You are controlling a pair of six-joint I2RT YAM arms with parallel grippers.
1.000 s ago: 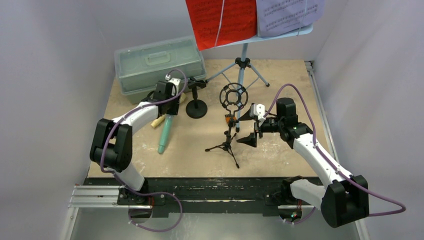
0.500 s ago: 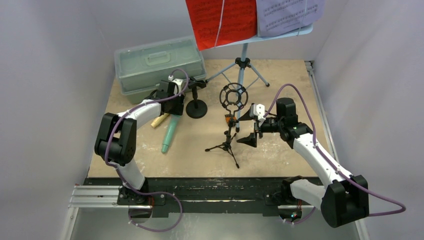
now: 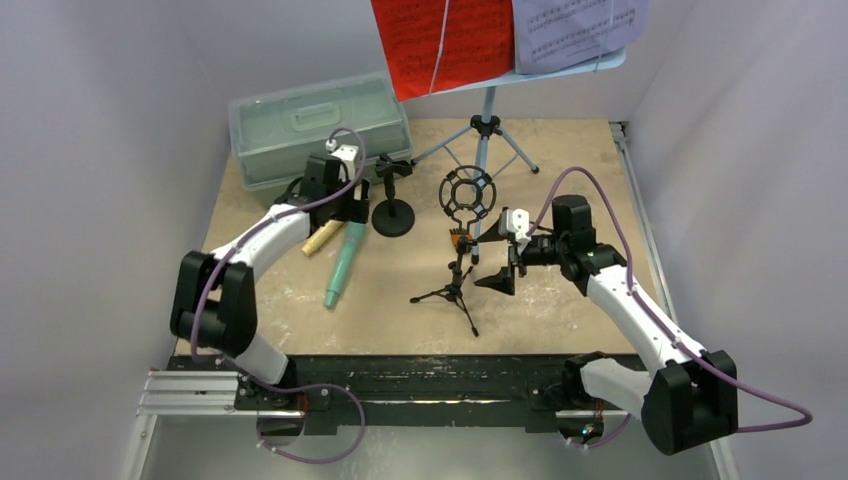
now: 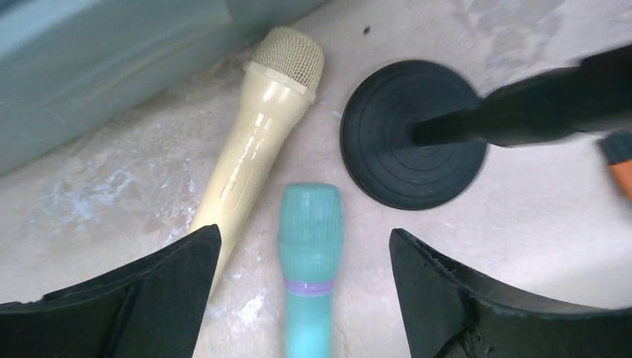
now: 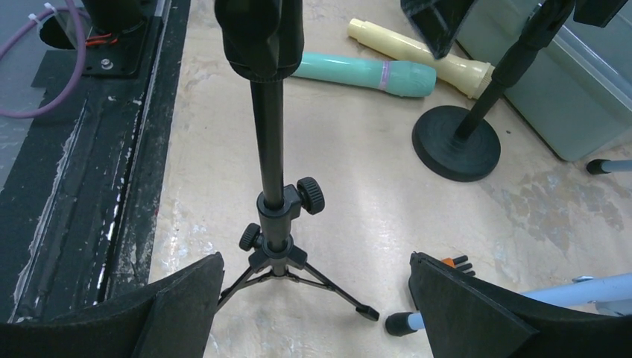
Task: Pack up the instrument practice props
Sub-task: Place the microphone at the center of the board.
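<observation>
Left wrist view is taken up at lower centre by the teal toy microphone [image 4: 309, 246], which is laid flat on the worktop [image 4: 522, 209] with its ringed end pointing up the frame. It is bracketed by the left pincer [image 4: 304, 235], whose jaws are spread wide. A clear gap is seen on each side, so nothing is gripped.

Just to the upper left, the tan toy microphone [image 4: 257, 142] is laid at a slant, its mesh head near the wall of the pale green case [image 4: 89, 60]. The disc of the round-base mic holder [image 4: 414, 134] is stood at upper right, close to both microphones but apart from them. The props are judged to be gathered beside the case so that packing needs only short moves.

On the right wrist camera, the ring-top tripod holder [image 5: 270, 149] is stood upright at centre left on its splayed legs. The right pincer [image 5: 314, 259] is held fully open and empty. The pole is seen ahead of the gap and nearer the left-hand jaw, touching neither.

From the top external view, the music rack [image 3: 540, 75] is stood at the upper centre, with the red sheet [image 3: 440, 40] and purple sheet [image 3: 575, 25] propped on it, well apart from both arms.
</observation>
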